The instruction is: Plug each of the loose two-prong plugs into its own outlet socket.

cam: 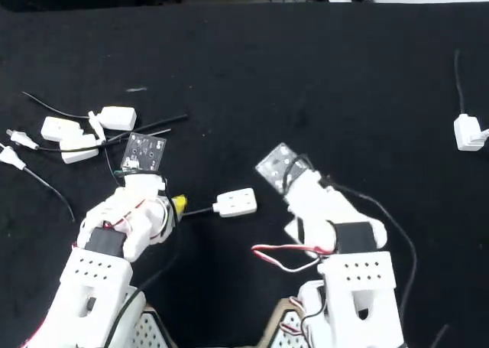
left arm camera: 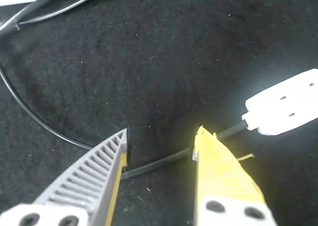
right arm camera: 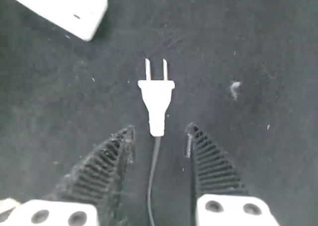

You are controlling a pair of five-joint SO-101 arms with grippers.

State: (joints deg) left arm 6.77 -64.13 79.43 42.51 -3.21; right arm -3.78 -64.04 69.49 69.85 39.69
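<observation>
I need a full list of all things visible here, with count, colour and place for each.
middle outlet socket: 1, white, between the arms, black cord running to the left gripper.
clustered outlet sockets: about 3, white, table's left side.
loose plugs: 2, white, far left edge.
two-prong plug: 1, white, just ahead of the right gripper.
white block: 1, far right edge, black cord; socket or plug unclear.
table: 1, black cloth.
left gripper: 1, grey and yellow, open, astride the middle socket's cord.
right gripper: 1, dark, open, astride the two-prong plug's cord.
</observation>
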